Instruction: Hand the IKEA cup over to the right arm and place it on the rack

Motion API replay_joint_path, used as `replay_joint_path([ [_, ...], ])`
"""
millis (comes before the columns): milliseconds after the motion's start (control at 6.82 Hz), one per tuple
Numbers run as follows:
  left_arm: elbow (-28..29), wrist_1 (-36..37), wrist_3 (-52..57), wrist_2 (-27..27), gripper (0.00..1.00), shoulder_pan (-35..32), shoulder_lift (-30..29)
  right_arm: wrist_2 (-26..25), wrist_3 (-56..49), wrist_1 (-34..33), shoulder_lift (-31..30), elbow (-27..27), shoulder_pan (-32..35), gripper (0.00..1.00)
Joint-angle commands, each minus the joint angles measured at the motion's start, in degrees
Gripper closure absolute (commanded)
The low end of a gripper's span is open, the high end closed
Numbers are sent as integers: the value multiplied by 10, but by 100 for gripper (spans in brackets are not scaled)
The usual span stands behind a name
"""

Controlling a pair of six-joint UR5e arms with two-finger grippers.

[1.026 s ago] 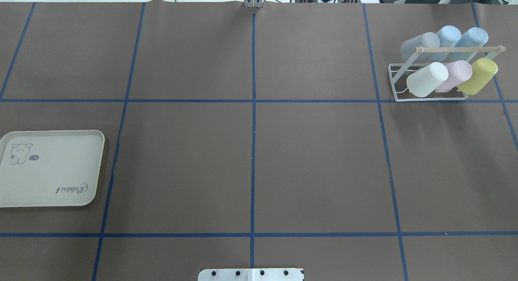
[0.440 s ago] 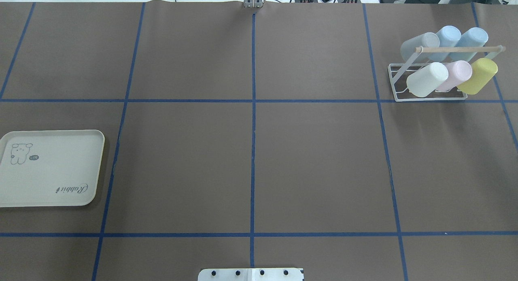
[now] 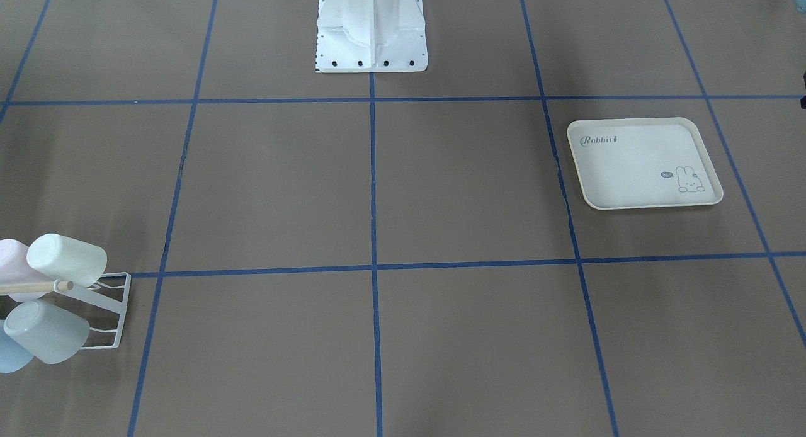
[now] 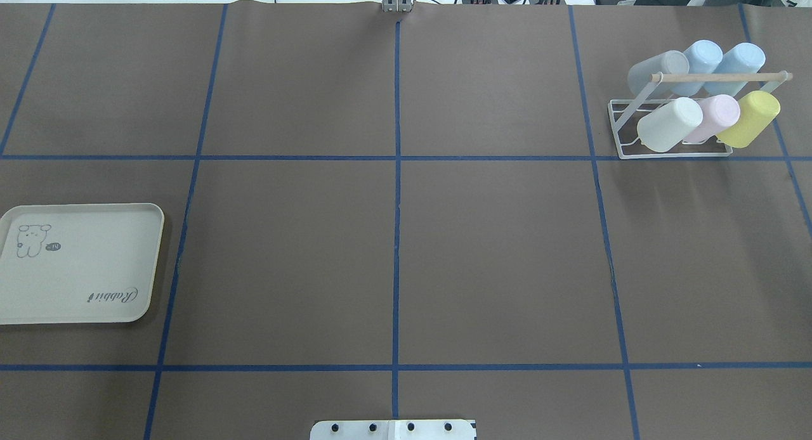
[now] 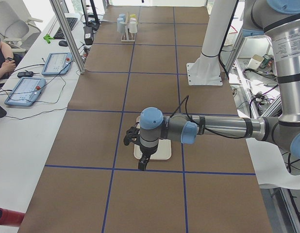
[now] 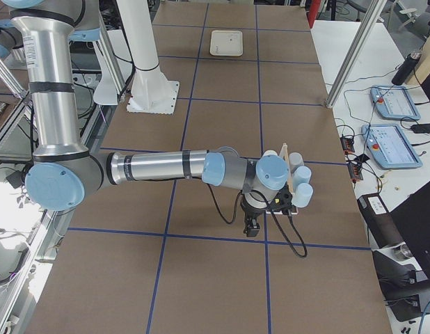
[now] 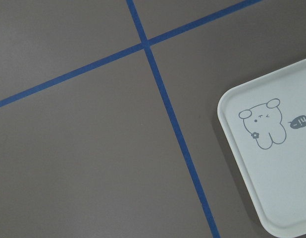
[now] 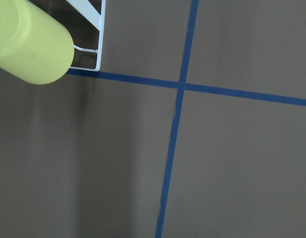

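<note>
Overhead: six cups [image 4: 669, 124] are hung on the rack [image 4: 720, 77], with the tray [image 4: 95, 262] well apart from it. Left-end view: the left gripper [image 5: 143, 164] is held far from the rack, near the tray; it is empty, but whether it is open or closed cannot be told. Right-end view: the right gripper [image 6: 251, 228] is held just beside the rack; it is empty too, and whether it is open or closed cannot be told either.

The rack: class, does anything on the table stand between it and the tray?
Nothing visible does: only taped table lies between the tray and the rack. Six cups already sit on the rack; the tray holds none.
</note>
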Motion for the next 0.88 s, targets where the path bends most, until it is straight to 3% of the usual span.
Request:
replay_joint_path([
  [0, 3, 0, -1, 0, 0, 0, -1, 1, 25, 19, -30, 38, 11, 0],
  [440, 3, -1, 0, -1, 0, 0, 0, -1, 113, 122, -55, 34, 13, 0],
  [733, 16, -1, -1, -1, 0, 0, -6, -2, 119, 141, -58, 33, 13, 0],
])
